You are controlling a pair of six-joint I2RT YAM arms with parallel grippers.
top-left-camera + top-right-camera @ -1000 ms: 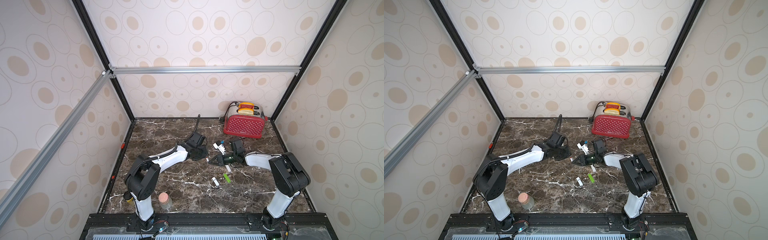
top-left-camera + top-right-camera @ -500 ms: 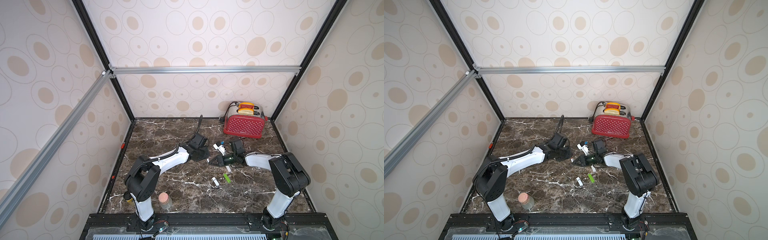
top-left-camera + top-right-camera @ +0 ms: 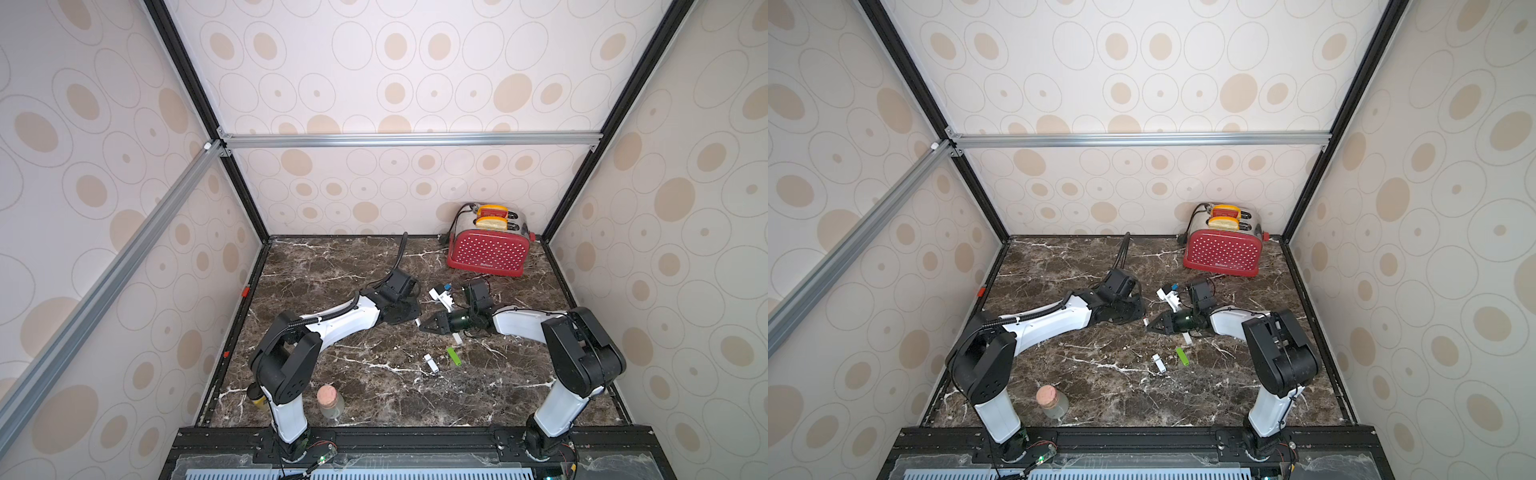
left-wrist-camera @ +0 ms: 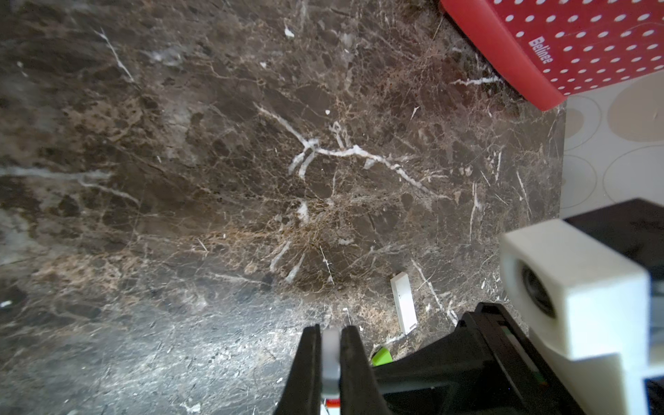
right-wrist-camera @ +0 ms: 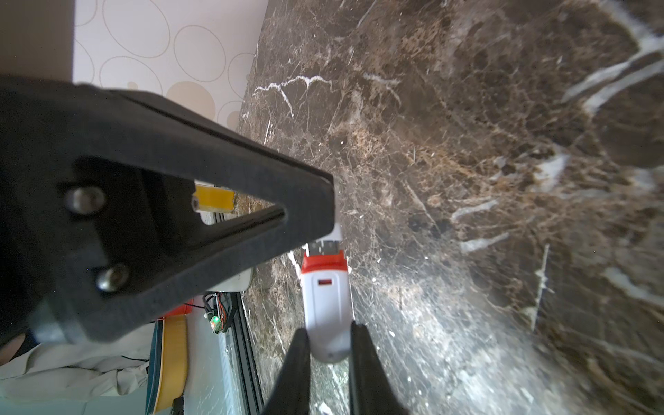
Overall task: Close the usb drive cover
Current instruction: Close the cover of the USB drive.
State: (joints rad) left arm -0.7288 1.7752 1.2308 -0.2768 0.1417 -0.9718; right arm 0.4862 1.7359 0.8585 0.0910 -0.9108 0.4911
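Observation:
My right gripper (image 5: pixel 328 332) is shut on the rounded end of a white usb drive (image 5: pixel 326 298) with a red band. The drive's bare metal plug (image 5: pixel 322 248) points at the left gripper's tip. My left gripper (image 4: pixel 330 332) is shut on the small white cover (image 4: pixel 330 354). In the right wrist view only an edge of the cover (image 5: pixel 335 233) shows past the black left finger (image 5: pixel 201 187), right at the plug's end. In both top views the two grippers meet tip to tip at mid-table (image 3: pixel 417 322) (image 3: pixel 1147 323).
A red toaster (image 3: pixel 488 249) stands at the back right. Loose on the marble lie a green drive (image 3: pixel 454 356), a white drive (image 3: pixel 431 363) and a white stick (image 4: pixel 404 303). A cork-stoppered jar (image 3: pixel 330 401) stands near the front left.
The left wrist has edged slightly toward the right gripper. The right arm has shifted slightly to the right, and both grips are unchanged.

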